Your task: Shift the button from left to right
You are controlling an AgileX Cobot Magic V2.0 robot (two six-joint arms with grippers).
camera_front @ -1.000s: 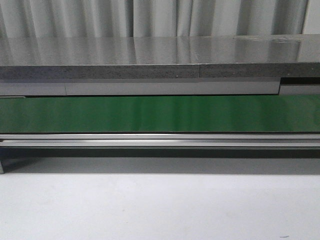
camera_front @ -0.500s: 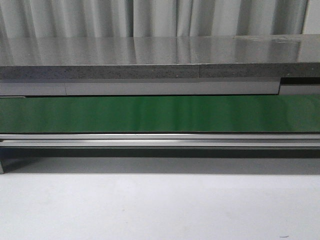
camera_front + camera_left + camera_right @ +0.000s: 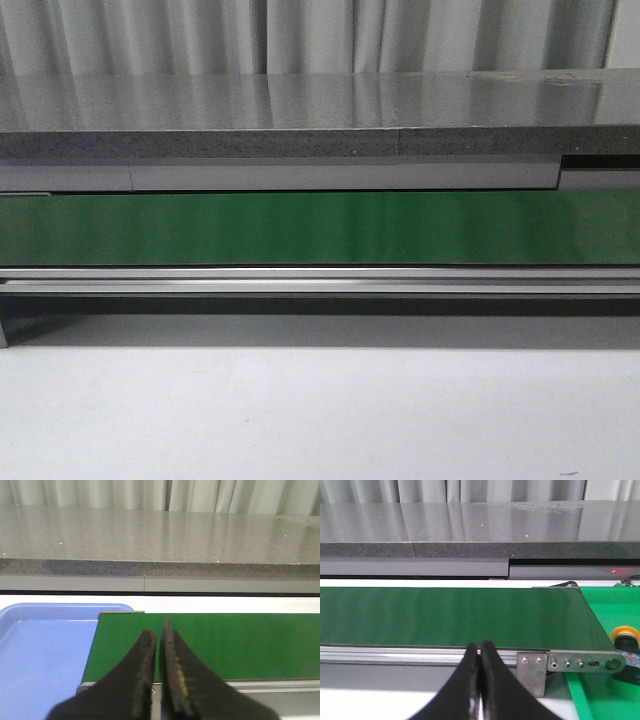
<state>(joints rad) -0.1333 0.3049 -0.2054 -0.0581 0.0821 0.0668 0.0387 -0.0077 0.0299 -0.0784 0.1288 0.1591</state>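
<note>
The button point(image 3: 626, 641) shows only in the right wrist view: a yellow cap on a black body, lying on a green surface point(image 3: 612, 602) just past the right end of the green conveyor belt point(image 3: 450, 617). My right gripper point(image 3: 480, 647) is shut and empty, in front of the belt's metal rail, well to the left of the button. My left gripper point(image 3: 159, 632) is shut and empty over the belt's left end point(image 3: 215, 642). Neither gripper shows in the front view, where the belt point(image 3: 320, 228) has nothing on it.
A blue tray point(image 3: 45, 650) lies beside the belt's left end. A grey stone counter point(image 3: 300, 115) runs behind the belt, with curtains beyond. A white table surface point(image 3: 320, 415) lies in front of the belt's metal rail point(image 3: 320, 282).
</note>
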